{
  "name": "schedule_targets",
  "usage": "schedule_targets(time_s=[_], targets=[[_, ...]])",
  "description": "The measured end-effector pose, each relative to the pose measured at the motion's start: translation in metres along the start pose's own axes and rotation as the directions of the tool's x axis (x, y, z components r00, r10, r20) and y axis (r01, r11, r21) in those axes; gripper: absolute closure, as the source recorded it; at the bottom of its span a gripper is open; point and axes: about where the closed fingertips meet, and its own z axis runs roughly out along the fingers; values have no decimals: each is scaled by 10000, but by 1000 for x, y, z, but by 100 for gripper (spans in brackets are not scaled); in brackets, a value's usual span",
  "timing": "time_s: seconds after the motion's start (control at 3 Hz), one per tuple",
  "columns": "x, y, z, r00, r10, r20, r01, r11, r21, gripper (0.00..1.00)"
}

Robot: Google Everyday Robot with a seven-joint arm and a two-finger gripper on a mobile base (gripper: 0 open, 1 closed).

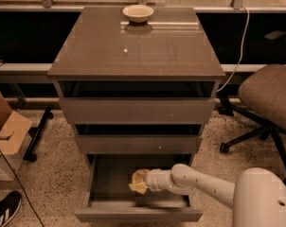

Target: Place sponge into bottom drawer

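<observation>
The bottom drawer (138, 215) of the grey-brown cabinet is pulled open, its tray facing me. My gripper (144, 180) reaches in from the right on a white arm and is shut on the pale-yellow sponge (137, 183). The sponge is low inside the drawer, near the middle of the tray; I cannot tell whether it touches the floor of the drawer. The fingers are mostly hidden behind the sponge.
The two upper drawers (137, 110) stick out slightly above the open one. A cream bowl (138, 13) sits at the back of the cabinet top. An office chair (268, 93) stands at the right, and a cardboard box (5, 131) and a black shoe (3, 209) at the left.
</observation>
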Motion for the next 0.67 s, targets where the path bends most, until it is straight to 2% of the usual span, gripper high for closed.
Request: schedule_targets(time_s=[0.33,0.67], targets=[[50,-29,24,9949,1010,0,-1009,9936,507,79],[74,-43,37,9883,1523,-13,-1519,9861,668,57]])
